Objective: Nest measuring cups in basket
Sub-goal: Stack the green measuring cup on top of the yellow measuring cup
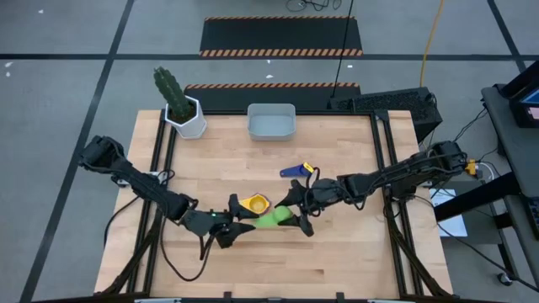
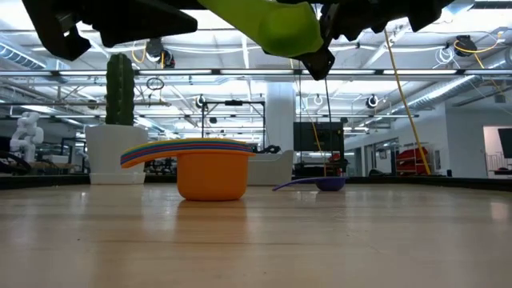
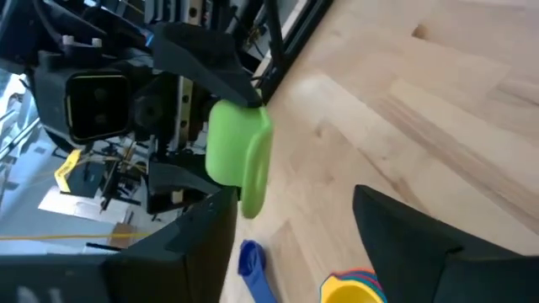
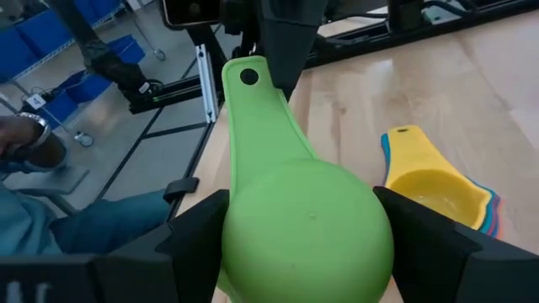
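Jaws of the right gripper [image 4: 307, 252] are clamped on the bowl of the green cup [image 1: 274, 217], which is held in the air above the table [image 1: 354, 252]; the bowl is seen squeezed between the two dark fingers [image 4: 198, 236] in the right wrist view, with the handle pointing away from them. The left gripper [image 1: 240, 220] is met at the far end of that cup: its jaws are spread apart, and the handle tip appears to be taken between them, though contact cannot be told for certain. In the left wrist view the green cup [image 3: 240, 156] is seen ahead of the open fingers [image 3: 404, 231], edge on.

Just beside the left jaws, on the table, a stack of nested cups [image 1: 254, 203] is stood, yellow on top and orange at the bottom [image 2: 210, 172]. A dark blue cup [image 1: 295, 171] is lain apart, beyond the right jaws. The basket [image 1: 270, 121] is set well away from both grippers at the far edge, with a cactus pot [image 1: 190, 118] beside it.
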You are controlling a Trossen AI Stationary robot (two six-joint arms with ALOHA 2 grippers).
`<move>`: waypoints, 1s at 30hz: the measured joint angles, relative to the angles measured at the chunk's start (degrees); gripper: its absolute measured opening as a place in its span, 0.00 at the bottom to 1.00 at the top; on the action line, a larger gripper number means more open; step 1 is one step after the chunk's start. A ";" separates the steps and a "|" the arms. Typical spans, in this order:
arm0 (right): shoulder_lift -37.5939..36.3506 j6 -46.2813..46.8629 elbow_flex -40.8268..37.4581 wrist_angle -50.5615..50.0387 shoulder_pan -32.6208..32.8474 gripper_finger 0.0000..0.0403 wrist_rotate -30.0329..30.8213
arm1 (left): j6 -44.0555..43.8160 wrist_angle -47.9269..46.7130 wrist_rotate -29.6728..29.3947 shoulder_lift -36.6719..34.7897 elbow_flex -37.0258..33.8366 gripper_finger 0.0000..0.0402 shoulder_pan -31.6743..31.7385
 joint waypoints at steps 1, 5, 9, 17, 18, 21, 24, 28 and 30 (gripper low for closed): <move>0.00 0.19 0.01 0.00 0.02 0.64 -0.05 | -0.04 0.13 0.01 0.00 0.00 0.58 0.04; 0.00 0.21 0.01 0.01 0.00 0.64 -0.01 | 0.09 0.23 1.12 0.00 0.00 0.44 0.27; 0.00 0.80 0.01 -0.02 0.02 0.64 -0.10 | 1.01 0.63 1.47 0.00 0.00 0.29 0.31; 0.00 2.04 0.01 -0.18 0.00 0.64 -0.16 | 1.35 4.47 1.69 -0.02 -0.02 0.14 0.31; 0.00 2.22 0.01 -0.37 0.00 0.64 -0.14 | 1.68 4.63 1.69 -0.02 -0.02 0.14 0.31; 0.00 2.36 -0.01 -0.44 0.00 0.64 -0.16 | 2.70 4.55 2.52 -0.02 -0.02 0.14 0.39; 0.00 2.34 0.01 -0.48 0.00 0.64 -0.20 | 2.86 4.51 5.02 -0.02 -0.02 0.13 1.01; 0.00 1.86 0.00 -0.40 -0.02 0.65 -0.01 | 1.80 3.78 6.01 -0.02 -0.02 0.05 1.91; 0.00 1.79 0.00 -0.14 -0.04 0.66 -0.04 | 0.61 3.39 6.18 -0.02 -0.06 0.02 2.04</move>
